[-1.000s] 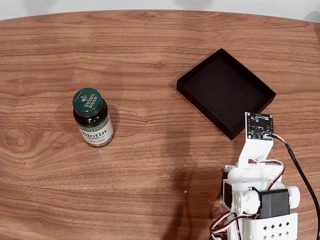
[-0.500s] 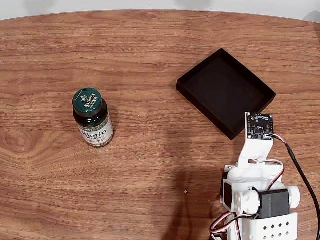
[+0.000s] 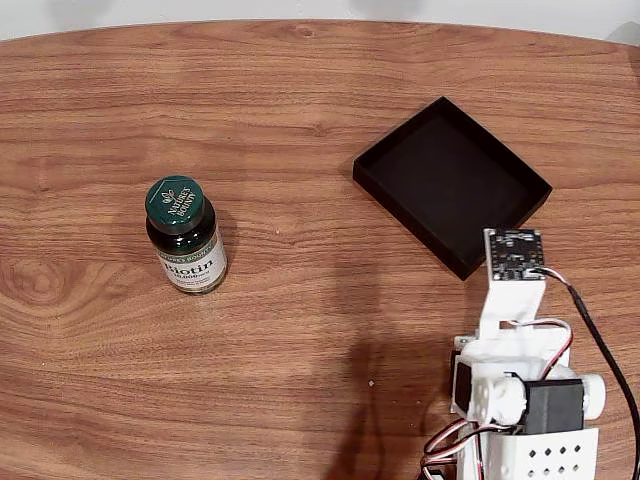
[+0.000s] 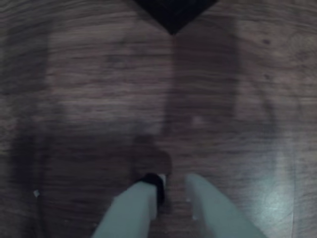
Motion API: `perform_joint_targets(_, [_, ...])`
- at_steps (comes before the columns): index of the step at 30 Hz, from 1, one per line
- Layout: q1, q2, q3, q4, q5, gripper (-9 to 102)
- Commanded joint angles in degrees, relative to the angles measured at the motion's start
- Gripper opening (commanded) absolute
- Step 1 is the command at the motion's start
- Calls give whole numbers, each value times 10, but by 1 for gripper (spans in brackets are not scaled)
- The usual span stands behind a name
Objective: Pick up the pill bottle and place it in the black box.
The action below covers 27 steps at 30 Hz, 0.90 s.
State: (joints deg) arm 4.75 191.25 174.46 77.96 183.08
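Bottle, i.e. the pill bottle (image 3: 186, 236), stands upright on the wooden table (image 3: 300, 330) at left-center of the fixed view, green cap up, "Biotin" label facing the cam, well apart from the black box (image 3: 450, 183), which sits angled at upper right w/ nothing in it. Arm base (image 3: 525, 400) is at bottom right, near the box's lower corner. In the wrist view the gripper (image 4: 173, 186) hangs over bare wood w/ its white fingers (image 4: 136, 203) slightly parted, grasping nothing; a box corner (image 4: 173, 12) shows at top.
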Motion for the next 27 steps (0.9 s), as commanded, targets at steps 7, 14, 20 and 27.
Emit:
perform_joint_targets(7, [-28, -10, -10, -235, -43, 23])
perform_joint_targets(14, [-73, -98, -10, -457, -24, 28])
perform_joint_targets(20, [-123, -166, -10, -518, -2, 32])
perform_joint_targets(27, [-191, -251, -9, -612, -11, 34])
